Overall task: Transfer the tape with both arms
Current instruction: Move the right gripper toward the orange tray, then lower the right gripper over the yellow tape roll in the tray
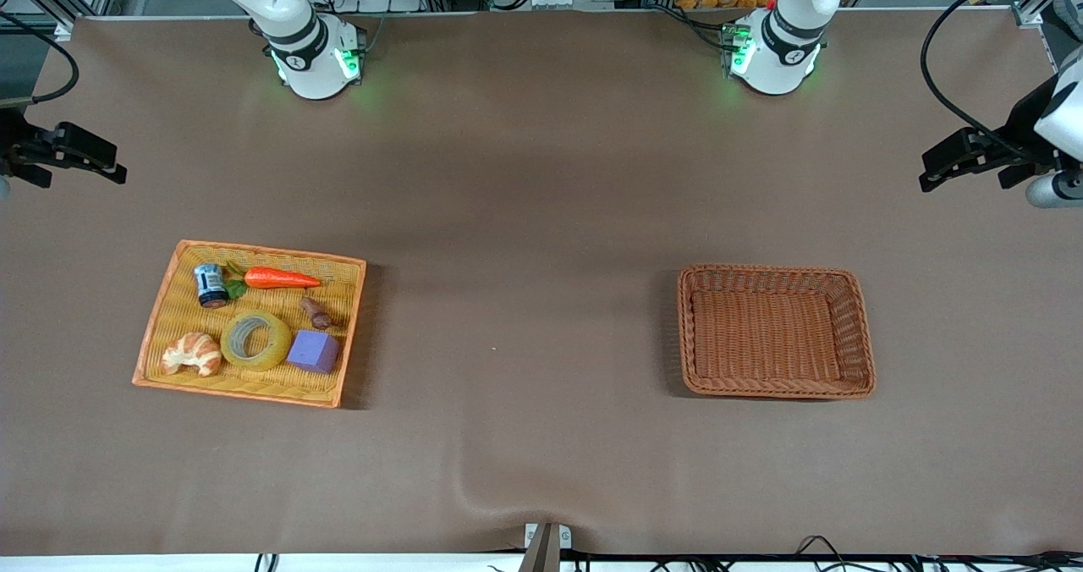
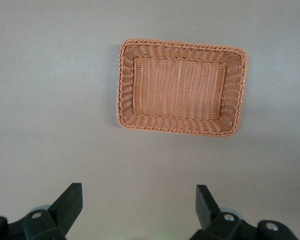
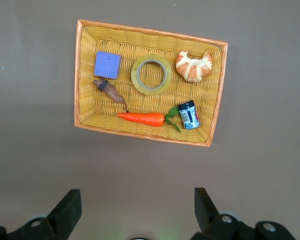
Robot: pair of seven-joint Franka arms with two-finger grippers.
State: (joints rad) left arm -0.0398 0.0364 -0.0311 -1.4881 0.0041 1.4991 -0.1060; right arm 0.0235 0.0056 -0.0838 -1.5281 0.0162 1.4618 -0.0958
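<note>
Your left end effector [image 2: 139, 210] hangs high over bare brown desk [image 1: 525, 217] at the left arm's end, fingers [image 2: 70, 202] spread wide and gripping nothing. Seen from across the desk, the left end effector [image 1: 964, 159] shows as a black claw at that end's edge, well apart from everything on the surface. Below its wrist camera sits the brown wicker basket [image 2: 182, 127] [image 1: 854, 335], holding nothing; it rests toward the left arm's end, about midway between the arms' edge and the front edge.

Your right end effector [image 3: 137, 210] mirrors it at the right arm's end, fingers [image 3: 69, 205] likewise spread and holding nothing. From the front it appears [image 1: 80, 157] at the desk's edge, over bare surface.

Below its wrist camera lies the orange woven tray [image 3: 150, 131] [image 1: 161, 301], set on the desk toward the right arm's end. The tape [image 3: 151, 74] lies flat in that tray, its hole facing up, between a croissant [image 3: 193, 65] and a purple block [image 3: 107, 64]. In the front view the tape [image 1: 255, 340] sits in the half of the tray nearer the front edge. Sharing the tray are a carrot [image 3: 142, 118], a small dark can [image 3: 189, 114] and a brown stubby object [image 3: 107, 89]. Both arms wait, raised.
</note>
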